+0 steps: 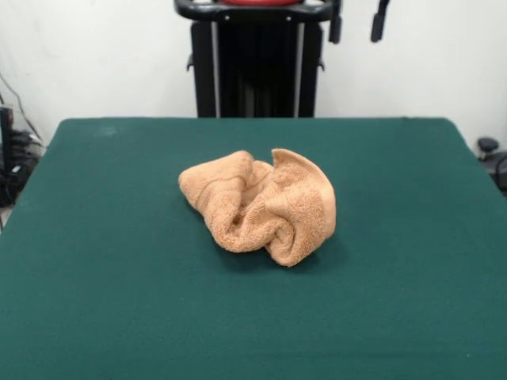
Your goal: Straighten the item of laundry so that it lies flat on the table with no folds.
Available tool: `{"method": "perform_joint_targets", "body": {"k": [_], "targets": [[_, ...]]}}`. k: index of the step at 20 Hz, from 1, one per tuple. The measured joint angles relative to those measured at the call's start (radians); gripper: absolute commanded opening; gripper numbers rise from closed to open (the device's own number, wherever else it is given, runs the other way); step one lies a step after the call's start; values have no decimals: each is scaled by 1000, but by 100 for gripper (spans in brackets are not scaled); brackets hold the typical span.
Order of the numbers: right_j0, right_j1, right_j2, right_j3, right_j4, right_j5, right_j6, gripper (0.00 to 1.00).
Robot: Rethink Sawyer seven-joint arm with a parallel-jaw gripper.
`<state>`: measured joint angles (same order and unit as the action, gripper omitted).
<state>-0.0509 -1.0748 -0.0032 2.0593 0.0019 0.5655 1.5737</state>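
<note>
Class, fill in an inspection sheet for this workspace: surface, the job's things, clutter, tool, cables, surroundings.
Surface: table, green cloth, smooth.
Job's things: towel crumpled in a heap near the table's middle, with many folds; not yet flat.
Clutter: nothing seen.
Tool: gripper's dark fingertips at the top edge, right of the pedestal.
Cables: cables along the wall at the picture's left edge.
Surroundings: white wall; dark gear at the right edge, too small to tell.
</note>
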Motion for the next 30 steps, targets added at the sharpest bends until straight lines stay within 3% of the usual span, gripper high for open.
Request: {"method": "perform_joint_targets", "body": {"k": [30], "targets": [[102,324,-20,-437,59,26,1,100]]}}
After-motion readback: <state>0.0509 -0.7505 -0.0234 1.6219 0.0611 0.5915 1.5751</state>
